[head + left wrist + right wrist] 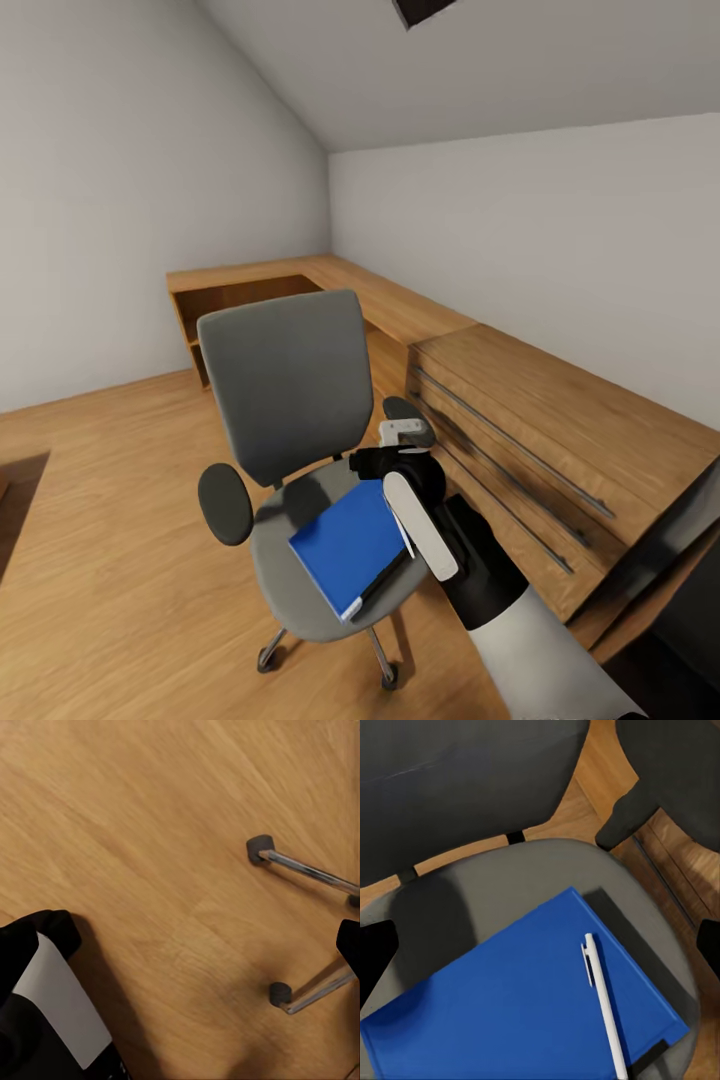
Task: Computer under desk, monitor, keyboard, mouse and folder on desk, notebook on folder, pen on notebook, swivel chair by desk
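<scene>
Blue folder (517,997) lies on the swivel chair (290,400), a pen (604,1001) resting on it; right gripper (415,480) hovers above, jaws apart, empty. Next: descend, grasp.

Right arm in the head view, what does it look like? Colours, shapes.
The right arm has a white lower segment, then a black sleeve-like wrist section. The right gripper end has a rounded black housing with a long white plate and a small white block. No cables or markings visible.
</scene>
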{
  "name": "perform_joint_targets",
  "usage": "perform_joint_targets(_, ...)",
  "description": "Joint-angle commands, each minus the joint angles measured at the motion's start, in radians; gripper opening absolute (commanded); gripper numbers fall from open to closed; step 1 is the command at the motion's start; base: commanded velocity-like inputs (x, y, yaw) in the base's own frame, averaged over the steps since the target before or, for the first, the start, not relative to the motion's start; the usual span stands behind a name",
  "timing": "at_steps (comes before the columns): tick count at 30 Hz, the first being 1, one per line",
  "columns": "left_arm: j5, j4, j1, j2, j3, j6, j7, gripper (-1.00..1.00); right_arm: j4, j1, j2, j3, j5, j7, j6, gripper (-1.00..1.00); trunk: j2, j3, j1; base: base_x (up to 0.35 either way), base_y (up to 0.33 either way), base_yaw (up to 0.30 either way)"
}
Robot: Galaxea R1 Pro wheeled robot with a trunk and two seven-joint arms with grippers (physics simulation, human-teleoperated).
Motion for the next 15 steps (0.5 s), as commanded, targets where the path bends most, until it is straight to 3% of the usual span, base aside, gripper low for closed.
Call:
perform_joint_targets(1,0.011,-0.002,0.0,-0.001,0.002,0.002,0.009,1.0,0.001,-0.001,0.0,0.002,-0.01,-0.011,0.003,1.0,-0.008,-0.002,0.004,0.019,0.004,0.0)
perform_joint_targets(15,0.016,-0.002,0.0,-0.003,0.006,0.004,0.009,1.0,0.024,-0.001,0.001,0.004,-0.003,-0.013,0.01,1.0,-0.106,-0.023,0.058,0.001,0.0,0.0)
